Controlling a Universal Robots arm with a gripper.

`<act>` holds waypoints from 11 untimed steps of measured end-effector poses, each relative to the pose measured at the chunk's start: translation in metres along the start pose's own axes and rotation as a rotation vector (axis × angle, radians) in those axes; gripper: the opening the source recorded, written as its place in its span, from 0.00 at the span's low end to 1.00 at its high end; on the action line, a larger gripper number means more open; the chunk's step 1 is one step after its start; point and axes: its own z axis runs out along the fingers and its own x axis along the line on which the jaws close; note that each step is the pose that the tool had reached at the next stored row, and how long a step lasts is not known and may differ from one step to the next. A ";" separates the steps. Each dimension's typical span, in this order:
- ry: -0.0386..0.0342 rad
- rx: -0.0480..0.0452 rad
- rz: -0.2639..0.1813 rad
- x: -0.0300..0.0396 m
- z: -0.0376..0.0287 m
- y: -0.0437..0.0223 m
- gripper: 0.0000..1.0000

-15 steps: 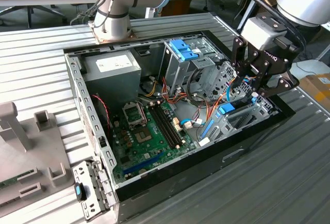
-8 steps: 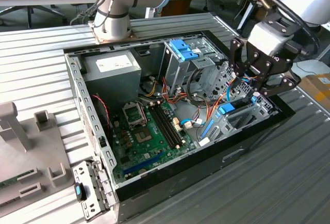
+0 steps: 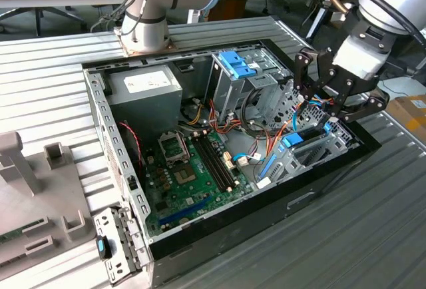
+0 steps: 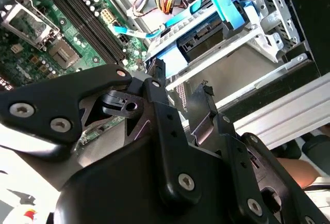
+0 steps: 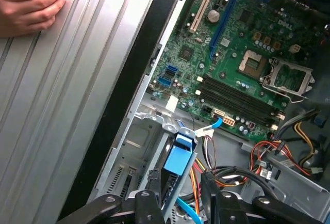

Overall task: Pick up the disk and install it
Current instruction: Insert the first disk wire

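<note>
The disk [image 5: 175, 164], a grey body in a bright blue carrier frame, is sitting in the drive cage of the computer case [image 3: 266, 217], on the exterior view's right. The arm is angling down over it, with the tool [image 3: 321, 102] hanging just above, released and gripping nothing. The disk's long axis is running along the case's side wall, its blue end pointing toward the motherboard [image 3: 193, 169].

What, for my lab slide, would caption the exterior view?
The hand hangs above the drive bay of an open computer case on a ribbed table.
</note>
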 end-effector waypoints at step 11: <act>-0.0009 -0.0006 -0.026 0.0020 0.0001 -0.0046 0.44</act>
